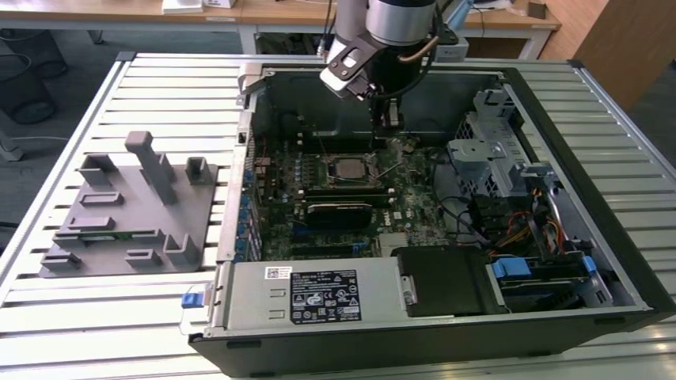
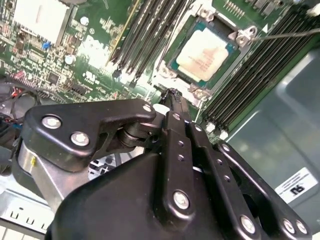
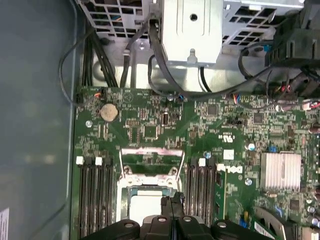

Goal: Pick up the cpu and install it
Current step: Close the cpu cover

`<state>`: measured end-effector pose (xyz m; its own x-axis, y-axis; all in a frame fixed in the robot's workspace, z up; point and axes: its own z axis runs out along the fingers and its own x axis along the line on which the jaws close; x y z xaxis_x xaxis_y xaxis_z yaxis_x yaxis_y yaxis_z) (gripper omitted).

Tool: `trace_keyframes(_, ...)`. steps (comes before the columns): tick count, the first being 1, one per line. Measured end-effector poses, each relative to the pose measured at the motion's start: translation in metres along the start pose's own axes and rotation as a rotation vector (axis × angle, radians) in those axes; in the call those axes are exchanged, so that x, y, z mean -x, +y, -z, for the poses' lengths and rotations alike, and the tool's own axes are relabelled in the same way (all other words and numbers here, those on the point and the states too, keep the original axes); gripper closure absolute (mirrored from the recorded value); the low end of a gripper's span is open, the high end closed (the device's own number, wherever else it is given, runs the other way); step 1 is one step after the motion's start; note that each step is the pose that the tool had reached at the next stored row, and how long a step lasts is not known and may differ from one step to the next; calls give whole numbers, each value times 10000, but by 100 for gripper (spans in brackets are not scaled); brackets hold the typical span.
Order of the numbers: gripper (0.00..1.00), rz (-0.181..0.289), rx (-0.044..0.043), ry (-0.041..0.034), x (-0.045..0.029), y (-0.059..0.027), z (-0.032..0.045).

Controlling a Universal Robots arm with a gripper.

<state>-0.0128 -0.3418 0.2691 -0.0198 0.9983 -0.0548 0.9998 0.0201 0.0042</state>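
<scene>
**Desk:** How are the jaws looking?

**Operator:** I'm seeing them clenched tip against tip in both wrist views, and they're carrying nothing. The fingertips (image 3: 167, 206) are hanging just beside one edge of the socket frame (image 3: 150, 152). They're not touching the board.

**Desk:** And the cpu?

**Operator:** The cpu (image 2: 204, 55) is lying flat in the socket with its pale metal top facing up. It's square, so I'm not picking out a long axis. Its edges are running parallel to the memory slots (image 3: 95, 195) that are flanking it on both sides.

**Desk:** Anything crowding you?

**Operator:** A thin metal lever (image 2: 285, 34) is sticking out past one socket corner. A finned silver heatsink (image 3: 282, 171) and a coin cell (image 3: 108, 112) are sitting further out on the board. The arm (image 1: 401, 24) is reaching down into the open computer case (image 1: 623, 237), which is lying on the slatted table (image 1: 63, 332). The drive cage (image 1: 486, 150) and a tangle of cables (image 1: 507, 229) are closing in on the exterior view's right. The power supply (image 1: 306, 294) is boxing in the near side. A grey fixture (image 1: 116, 214) is resting on the table, well apart, on the exterior view's left.
</scene>
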Motion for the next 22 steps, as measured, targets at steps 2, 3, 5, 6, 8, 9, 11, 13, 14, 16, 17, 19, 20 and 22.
trace_keyframes(2, 89, 1, -1, 0, 0, 36, -7)
trace_keyframes(3, 89, 3, -1, -1, 0, 58, -9)
trace_keyframes(5, 89, 10, 1, 0, -1, 104, -14)
trace_keyframes(6, 89, 15, 1, 1, -1, 132, -16)
trace_keyframes(8, 89, 23, 1, 1, -3, 197, -20)
trace_keyframes(9, 89, 23, 2, 2, -6, 231, -23)
trace_keyframes(11, 89, 26, 1, 1, -13, 303, -27)
trace_keyframes(13, 89, 25, 1, 0, -26, 365, -33)
trace_keyframes(14, 89, 26, 1, 0, -36, 389, -37)
trace_keyframes(16, 89, 25, 1, 1, -65, 433, -46)
trace_keyframes(17, 89, 25, 1, 1, -82, 455, -50)
trace_keyframes(19, 89, 25, -3, 1, -113, 505, -61)
trace_keyframes(20, 89, 26, -7, 3, -118, 532, -69)
trace_keyframes(22, 89, 26, -24, 0, -123, 580, -84)
